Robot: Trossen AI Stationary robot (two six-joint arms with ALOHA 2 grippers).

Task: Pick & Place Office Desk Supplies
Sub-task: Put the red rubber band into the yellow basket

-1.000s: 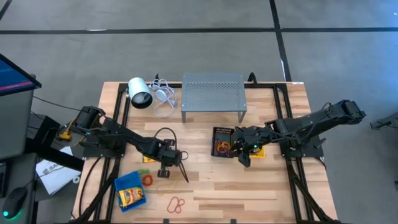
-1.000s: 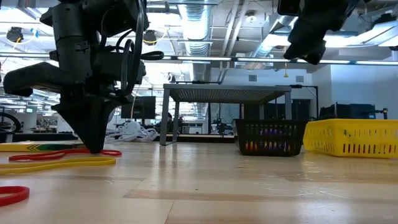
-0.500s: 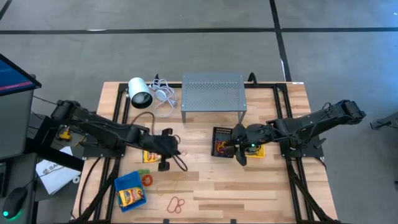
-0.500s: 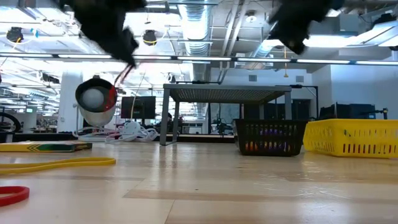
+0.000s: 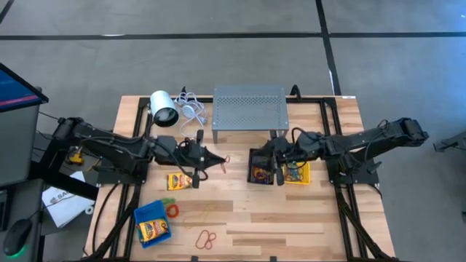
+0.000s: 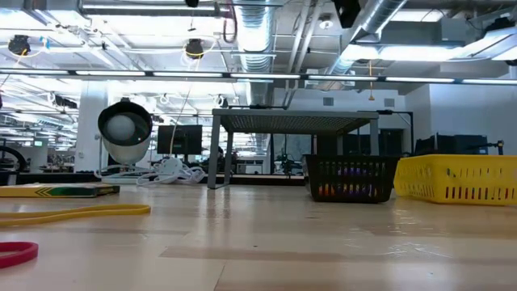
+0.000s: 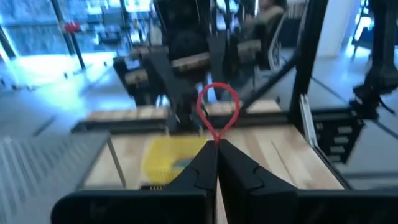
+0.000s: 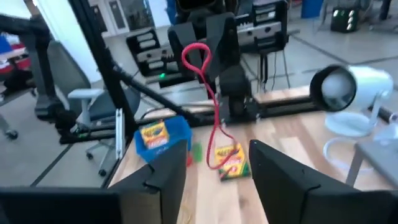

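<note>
My left gripper [image 5: 213, 159] hangs level above the table's middle, shut on a red rubber band [image 7: 217, 113]. My right gripper [image 5: 276, 172] stands open over the black bin [image 5: 258, 169], with nothing between its fingers [image 8: 166, 174]. The yellow bin [image 5: 296, 175] sits beside the black one. The blue bin [image 5: 152, 223] holds one crayon box, and a second crayon box [image 5: 178, 181] lies flat on the wood. More rubber bands [image 5: 172, 210] lie on the table near the blue bin, with a red pair [image 5: 207, 238] at the front edge. My left gripper pinches the red rubber band's one end [image 7: 215, 140] between its two shut fingertips. The fingers point level, toward the table's right. The band is lifted clear of the table: a loop [image 8: 196, 55] stands out past the tips and a strand [image 8: 216, 121] hangs below.
A grey perforated stand [image 5: 249, 110] and a white cylinder with its cable [image 5: 164, 109] stand at the far side. A yellow band [image 6: 73, 212] and a red one [image 6: 16, 252] lie on the near wood. Bare boards lie between the two arms and at the front right.
My left gripper has risen from the table near the front, gone toward the far edge and tipped from pointing down to level, staying shut. The red rubber band came up off the wood with it. My right gripper has tipped up to level and shifted over the black bin.
</note>
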